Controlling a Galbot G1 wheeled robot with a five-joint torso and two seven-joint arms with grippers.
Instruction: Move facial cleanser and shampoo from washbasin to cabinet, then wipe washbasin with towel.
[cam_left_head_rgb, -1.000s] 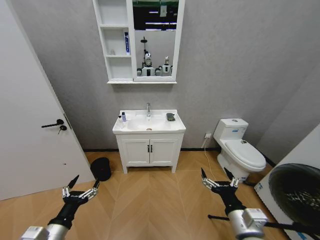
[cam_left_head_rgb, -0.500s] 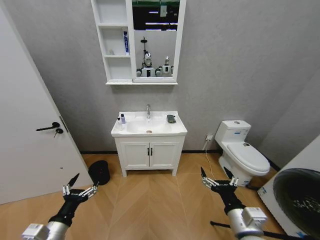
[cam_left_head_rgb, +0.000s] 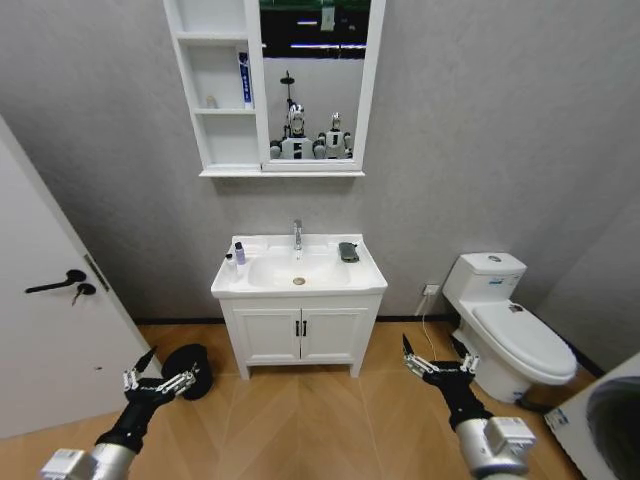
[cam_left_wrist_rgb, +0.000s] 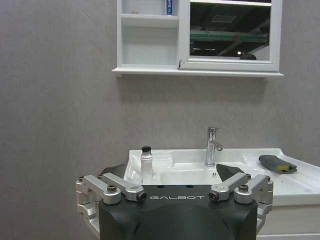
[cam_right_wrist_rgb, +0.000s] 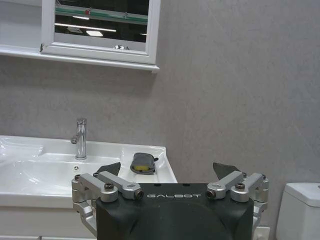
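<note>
The white washbasin (cam_left_head_rgb: 270, 283) stands against the far wall, well ahead of both arms. On its left rim is the small purple shampoo (cam_left_head_rgb: 239, 252) with a dark cap (cam_left_wrist_rgb: 146, 150); a pale shape beside it may be the facial cleanser (cam_left_head_rgb: 230, 263). The dark towel (cam_left_head_rgb: 347, 251) (cam_left_wrist_rgb: 276, 163) (cam_right_wrist_rgb: 142, 163) lies folded on the right rim. Above hangs the white cabinet (cam_left_head_rgb: 222, 140) (cam_left_wrist_rgb: 150, 46) with open shelves and a mirror. My left gripper (cam_left_head_rgb: 168, 365) (cam_left_wrist_rgb: 171, 172) and right gripper (cam_left_head_rgb: 432, 352) (cam_right_wrist_rgb: 166, 169) are held level, well above the floor, both open and holding nothing.
A blue-and-white tube (cam_left_head_rgb: 243, 80) stands on a cabinet shelf. A white toilet (cam_left_head_rgb: 510, 325) is to the right, a white door (cam_left_head_rgb: 50, 330) and a black bin (cam_left_head_rgb: 187, 360) to the left. A two-door cupboard (cam_left_head_rgb: 300, 335) carries the basin. Wooden floor lies between.
The whole picture has shifted: the camera has come closer to the basin, which looks larger and sits lower. Both grippers keep their pose, open.
</note>
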